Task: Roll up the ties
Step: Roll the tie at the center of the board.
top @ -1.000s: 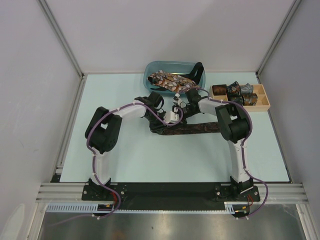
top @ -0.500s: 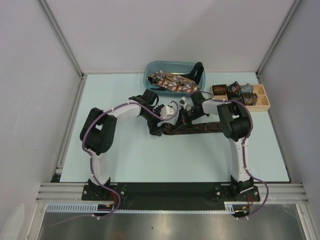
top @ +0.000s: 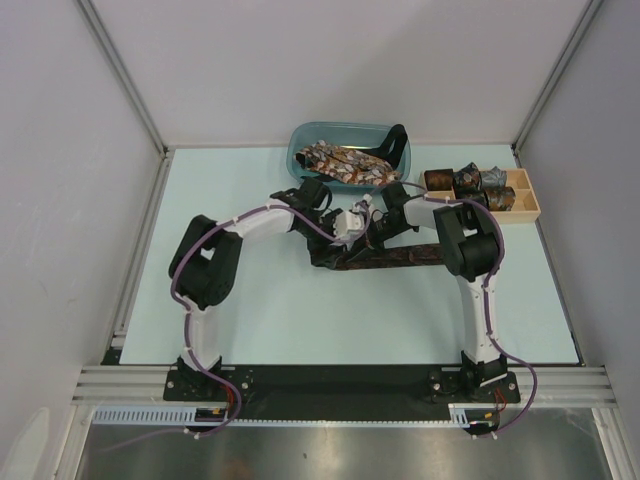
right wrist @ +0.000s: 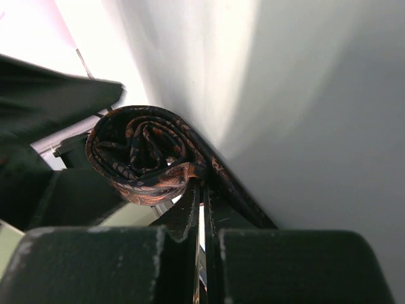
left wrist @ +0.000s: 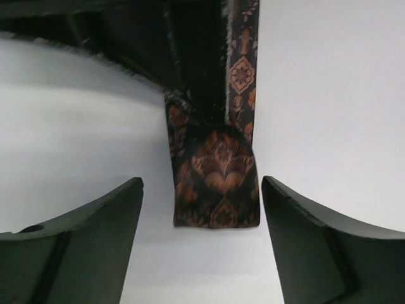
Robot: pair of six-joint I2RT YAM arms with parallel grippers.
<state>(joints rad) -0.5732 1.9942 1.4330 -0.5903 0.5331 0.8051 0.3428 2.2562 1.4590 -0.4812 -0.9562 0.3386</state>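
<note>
A dark brown tie with orange print lies across the table's middle. Its left end is wound into a small coil. My right gripper is shut on the tie at the coil's edge; it shows in the top view too. My left gripper is open, and its fingers straddle the tie's folded end without touching it. In the top view the left gripper sits just left of the right one. More ties lie in the blue bin.
The blue bin stands at the back centre, with a dark strap over its right rim. A wooden tray at the back right holds several coiled ties. Grey walls close off the table on three sides.
The right gripper has come down onto the tie's left end. The left arm swung out to the left and came back in beside it.
</note>
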